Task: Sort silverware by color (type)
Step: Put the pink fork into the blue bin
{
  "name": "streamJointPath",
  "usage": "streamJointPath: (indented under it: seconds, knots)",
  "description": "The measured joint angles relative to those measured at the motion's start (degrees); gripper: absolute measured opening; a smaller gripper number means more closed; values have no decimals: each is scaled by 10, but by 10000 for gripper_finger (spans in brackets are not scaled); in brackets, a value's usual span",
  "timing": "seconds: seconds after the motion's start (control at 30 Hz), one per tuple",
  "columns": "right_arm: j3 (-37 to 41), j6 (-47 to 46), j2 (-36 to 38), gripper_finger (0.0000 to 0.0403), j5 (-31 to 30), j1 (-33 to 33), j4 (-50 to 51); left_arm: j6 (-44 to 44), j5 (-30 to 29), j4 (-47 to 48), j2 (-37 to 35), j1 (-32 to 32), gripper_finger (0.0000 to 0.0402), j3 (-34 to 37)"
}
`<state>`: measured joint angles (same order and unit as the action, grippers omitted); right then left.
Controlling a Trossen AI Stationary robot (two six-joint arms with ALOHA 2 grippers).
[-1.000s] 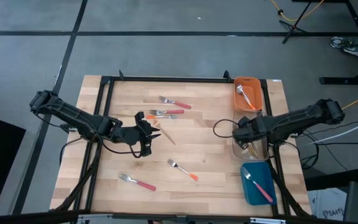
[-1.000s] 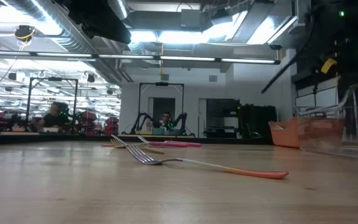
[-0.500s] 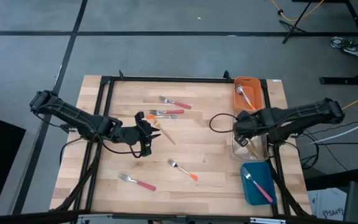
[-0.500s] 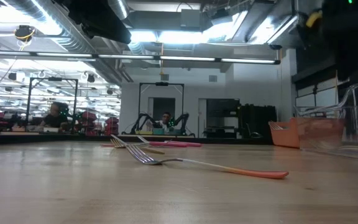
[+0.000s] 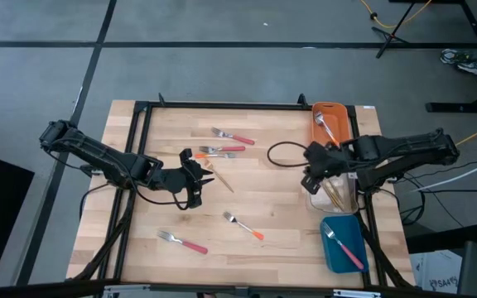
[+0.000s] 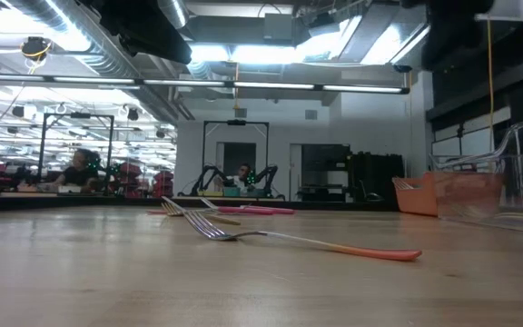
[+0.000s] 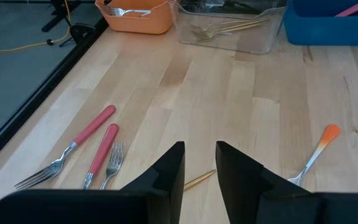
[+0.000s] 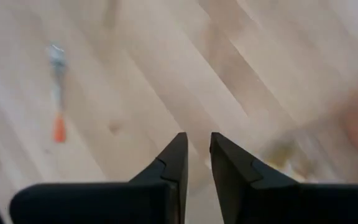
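At mid-table, lower your left gripper [image 5: 201, 184], fingers slightly apart and empty, squarely over the gold utensil [image 5: 223, 181] beside it; right gripper [image 5: 311, 165], fingers nearly together, moves by the clear bin [image 5: 334, 197]

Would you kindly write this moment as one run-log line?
left gripper: empty, over gold utensil | right gripper: empty, beside clear bin | loose forks: six | bins: orange, clear, blue each hold silverware
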<state>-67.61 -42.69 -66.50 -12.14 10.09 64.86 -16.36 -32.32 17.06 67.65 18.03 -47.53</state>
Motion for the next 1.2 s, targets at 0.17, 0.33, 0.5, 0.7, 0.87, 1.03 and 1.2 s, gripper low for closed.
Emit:
streamJointPath:
  seconds: [0.17, 0.33, 0.5, 0.7, 0.87, 1.03, 1.2]
  knots:
    - [0, 71, 0, 60, -15, 0, -121, 0, 0, 0, 0, 0, 85, 0]
    - [0, 146, 0, 60, -33, -1, -241, 0, 0, 0, 0, 0, 85, 0]
    - [0, 234, -16, 60, -32, -24, -349, 0, -2, 0, 0, 0, 85, 0]
    - [0, 321, -63, 60, -22, -82, -461, 0, -5, 0, 0, 0, 85, 0]
    - [0, 370, -115, 60, -23, -136, -551, 0, -5, 0, 0, 0, 85, 0]
    - [0, 390, -172, 60, -8, -192, -629, 0, -5, 0, 0, 0, 85, 0]
    - [0, 386, -233, 68, 91, -253, -686, 0, -8, 0, 0, 0, 85, 0]
